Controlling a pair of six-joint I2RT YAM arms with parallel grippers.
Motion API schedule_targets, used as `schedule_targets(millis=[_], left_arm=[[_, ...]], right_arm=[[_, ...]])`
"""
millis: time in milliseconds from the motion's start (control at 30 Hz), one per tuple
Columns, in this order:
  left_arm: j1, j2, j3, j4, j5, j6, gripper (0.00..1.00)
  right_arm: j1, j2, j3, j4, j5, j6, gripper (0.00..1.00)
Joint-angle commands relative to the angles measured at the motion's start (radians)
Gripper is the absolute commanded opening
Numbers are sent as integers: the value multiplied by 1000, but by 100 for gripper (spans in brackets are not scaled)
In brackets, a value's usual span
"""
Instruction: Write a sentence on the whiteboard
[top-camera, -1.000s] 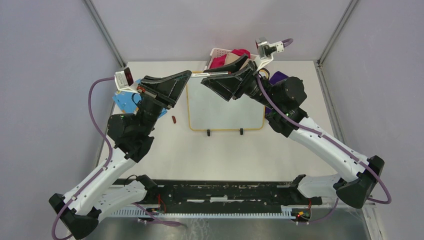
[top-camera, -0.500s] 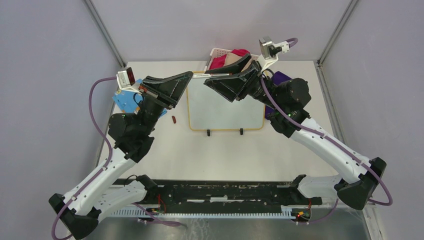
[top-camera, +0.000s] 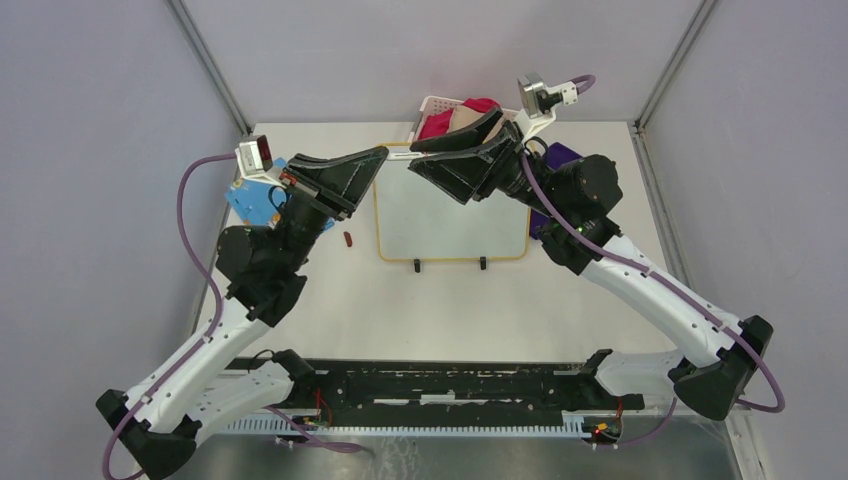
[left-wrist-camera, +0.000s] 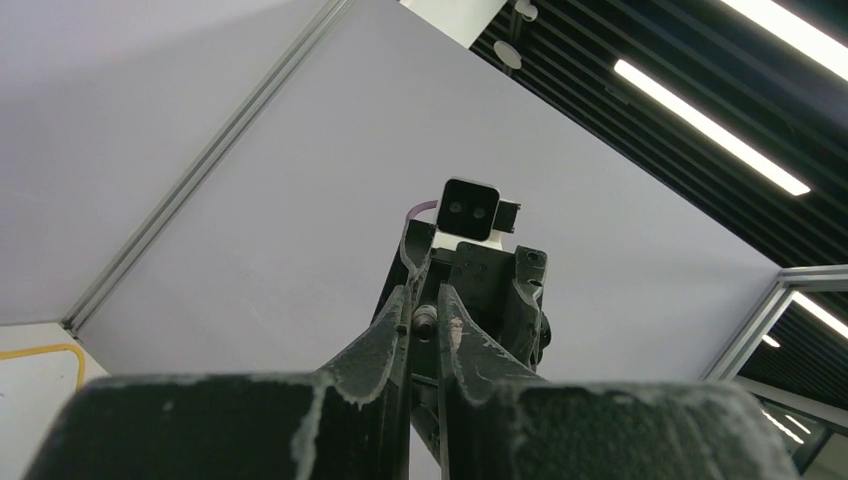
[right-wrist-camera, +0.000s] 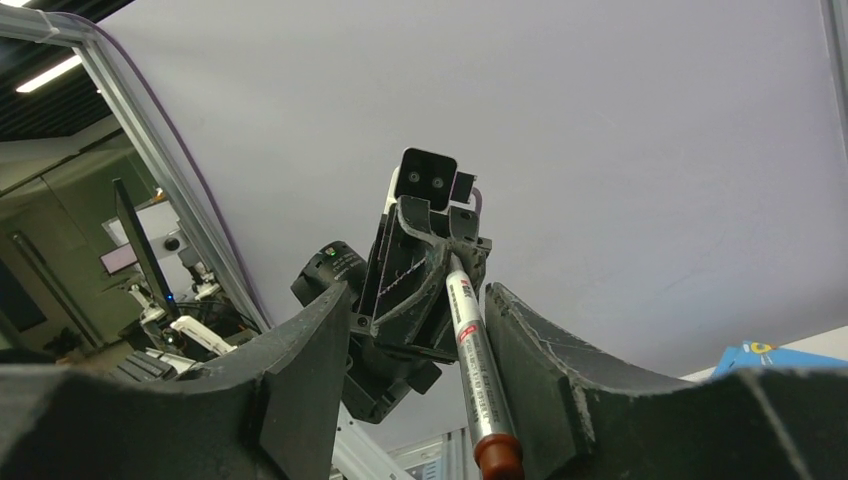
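the left claw (left-wrist-camera: 425, 312) is pinched tight on one end of a pen (right-wrist-camera: 472, 350). from its own camera you see that end as a small grey round bit squeezed between the two black fingers (left-wrist-camera: 385, 345). the pen is white with a red band and a dark red tip, and it sticks out flat toward the other arm.

the right claw (top-camera: 412, 155) faces the left claw, tip to tip. its two fingers stand apart with the pen's red tip down between them. there is a clear gap on one side of the pen. the other finger (right-wrist-camera: 540, 350) is just beside the pen, and i cannot tell if it touches. so this claw is open around the pen and is not gripping it.

from above, both claws meet in the air over the far left corner of the board (top-camera: 450, 215). the board lies flat in the middle of the table (top-camera: 450, 310), with a thin yellow rim and two small black feet on its near edge. the part of its face that shows is plain white.

a white basket (top-camera: 432, 103) with red and pink stuff in it sits just past the board's far edge. a purple cloth (top-camera: 560, 155) peeks out behind the right arm. a blue board (top-camera: 250, 200) lies partly under the left arm. a small dark red thing (top-camera: 348, 239) lies on the table just left of the board.
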Motion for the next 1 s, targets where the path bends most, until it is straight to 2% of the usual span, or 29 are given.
schedule_targets(millis=[0,167,367,500,967], left_arm=[[-3,-19,22,-34,8,14,2],[-3,-22,49,-55,22,13,2],[-3,-15,60,-60,29,7,2],[-3,-10,59,-25,29,-7,2],[-3,40,73,25,42,-34,2]], right_arm=[[-28,-44,36,2,-15,-21,59],[-57,-56,42,-25,-44,-19,61],[-59,-56,39,-17,-67,-5,55],[-59,-48,31,2,-84,16,57],[-59,-41,14,-4,-55,26,55]])
